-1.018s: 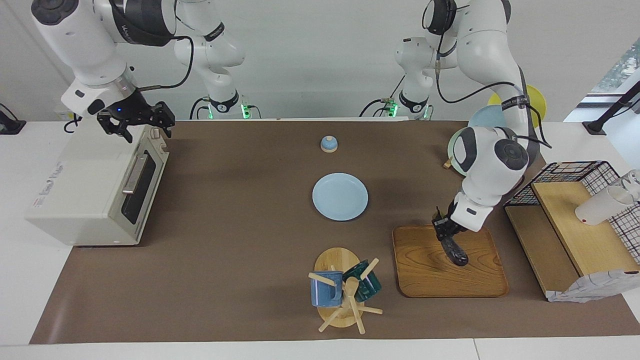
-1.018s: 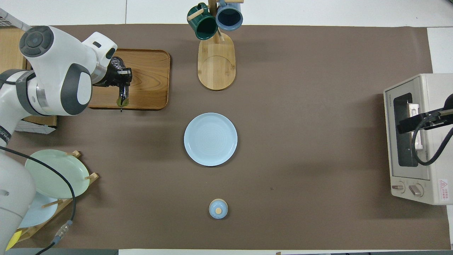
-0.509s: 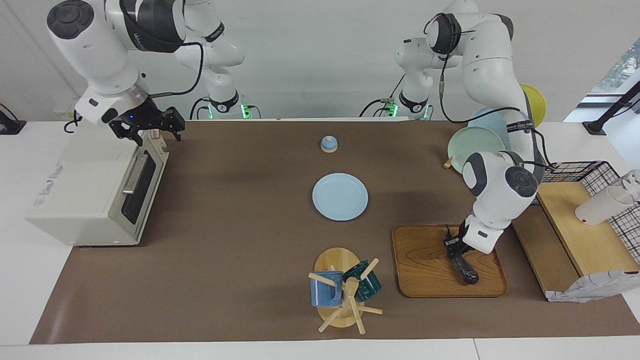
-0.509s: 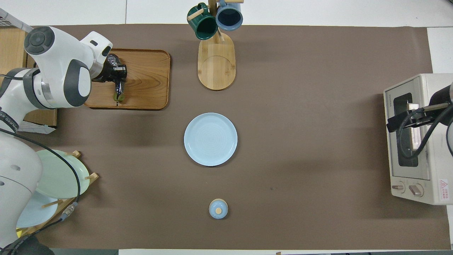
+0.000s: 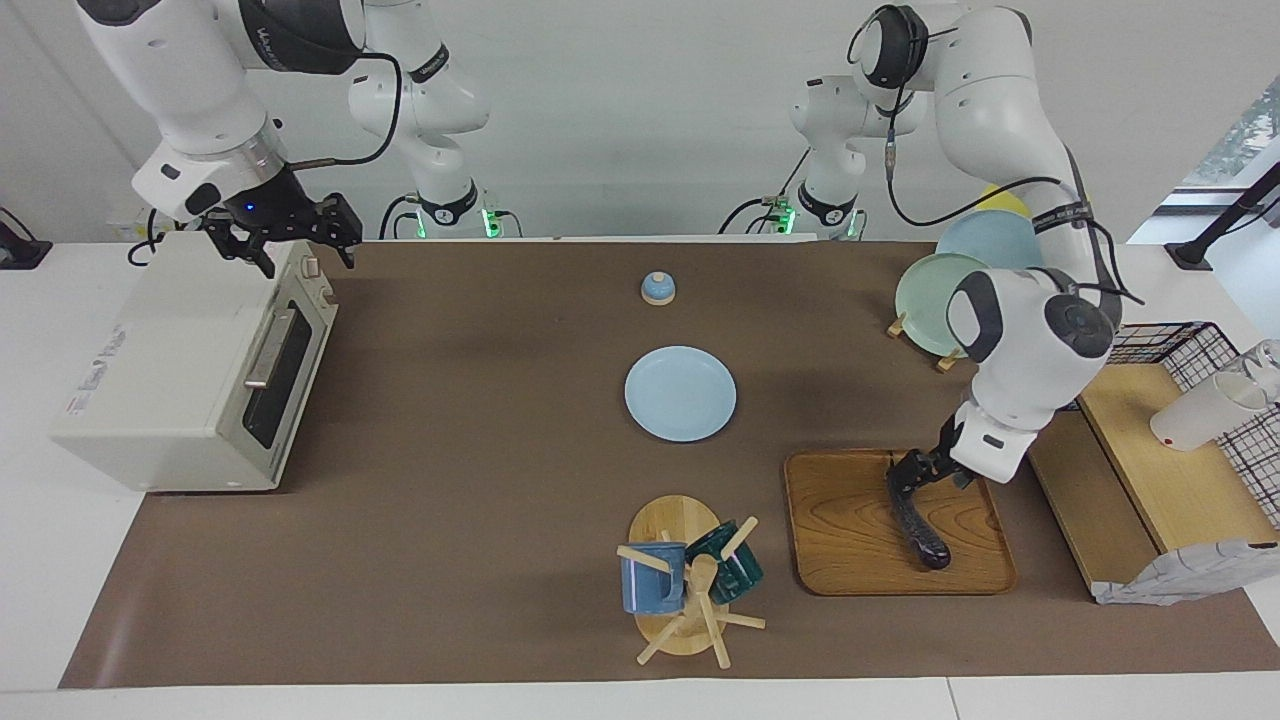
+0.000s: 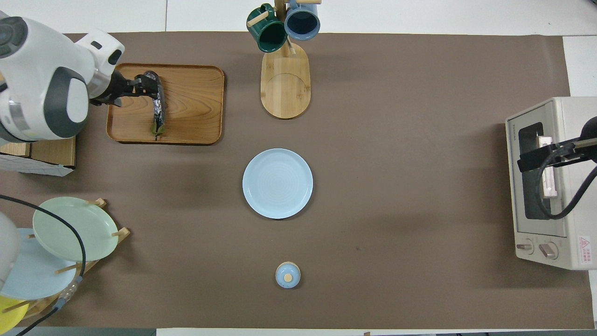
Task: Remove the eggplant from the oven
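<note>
Eggplant [image 5: 921,525] lies on the wooden tray [image 5: 850,545], left gripper [image 5: 920,470] open right beside it, right gripper [image 5: 283,232] open over the closed oven [image 5: 190,365]; risk: retreating fingers snag the eggplant, rolling it onto the tabletop.

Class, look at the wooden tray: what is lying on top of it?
The eggplant lies crosswise on the wooden tray, toward the left arm's end of it. The left gripper is beside the eggplant; the wood under both is covered. Nothing else lies there.

The oven [image 6: 550,182] bears small brand lettering and a warning sticker; neither readable.
</note>
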Controlling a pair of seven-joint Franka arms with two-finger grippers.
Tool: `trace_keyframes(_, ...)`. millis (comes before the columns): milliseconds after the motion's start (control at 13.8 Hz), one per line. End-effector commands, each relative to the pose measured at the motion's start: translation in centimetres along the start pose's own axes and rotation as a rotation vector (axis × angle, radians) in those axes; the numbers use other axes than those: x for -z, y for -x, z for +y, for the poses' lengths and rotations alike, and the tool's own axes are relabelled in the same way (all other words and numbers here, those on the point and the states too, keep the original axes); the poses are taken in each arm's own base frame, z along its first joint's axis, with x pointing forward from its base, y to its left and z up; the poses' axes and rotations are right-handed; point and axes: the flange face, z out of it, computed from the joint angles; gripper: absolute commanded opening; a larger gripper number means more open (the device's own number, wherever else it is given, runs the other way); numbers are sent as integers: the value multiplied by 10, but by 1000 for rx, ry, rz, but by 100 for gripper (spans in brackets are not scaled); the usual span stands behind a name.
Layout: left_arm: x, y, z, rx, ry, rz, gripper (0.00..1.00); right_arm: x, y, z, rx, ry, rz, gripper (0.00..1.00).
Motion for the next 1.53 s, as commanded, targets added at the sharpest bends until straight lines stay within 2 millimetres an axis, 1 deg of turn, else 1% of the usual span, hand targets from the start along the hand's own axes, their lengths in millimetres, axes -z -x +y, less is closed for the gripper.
trace_keyframes(0, 73, 34, -14, 4, -7, -66, 100, 6, 0, 1, -18, -18, 25, 100)
trace_keyframes(218, 138, 75, -19, -4, -33, -127, 100, 5, 1, 14, -44, -18, 26, 100)
trace_keyframes(291, 162, 98, -22, -15, -57, -124, 100, 4, 2, 20, -56, -19, 26, 100)
trace_keyframes(436, 189, 139, -25, -25, -58, -103, 100, 8, 3, 24, -62, -18, 32, 100)
trace_keyframes(582, 191, 171, -22, -40, -61, -112, 100, 9, 3, 26, -65, -17, 33, 100)
trace_keyframes(655, 185, 183, -20, -45, -66, -121, 100, 10, 2, 25, -64, -18, 35, 100)
trace_keyframes(727, 178, 190, -15, -59, -71, -124, 100, 12, 1, 24, -61, -14, 38, 100)
trace_keyframes(800, 176, 192, -16, -69, -67, -106, 100, 15, 1, 23, -61, -10, 41, 100)
trace_keyframes(873, 173, 189, -16, -82, -64, -84, 100, 14, 0, 23, -61, -9, 43, 100)
trace_keyframes(945, 175, 182, -16, -105, -72, -66, 100, 14, 0, 22, -60, -12, 45, 100)
trace_keyframes(1018, 182, 173, -15, -112, -81, -58, 100, 15, 0, 22, -60, -14, 47, 100)
trace_keyframes(1091, 182, 163, -13, -111, -86, -88, 100, 14, 0, 22, -59, -18, 46, 100)
trace_keyframes(1164, 189, 153, -15, -104, -88, -113, 100, 15, 0, 22, -59, -17, 48, 100)
trace_keyframes(1236, 204, 145, -12, -106, -91, -123, 100, 15, 0, 21, -58, -16, 47, 100)
trace_keyframes(1382, 206, 134, -10, -113, -126, -148, 100, 15, 0, 21, -58, -16, 47, 100)
trace_keyframes(1455, 206, 134, -8, -121, -127, -139, 100, 15, -1, 19, -54, -14, 47, 100)
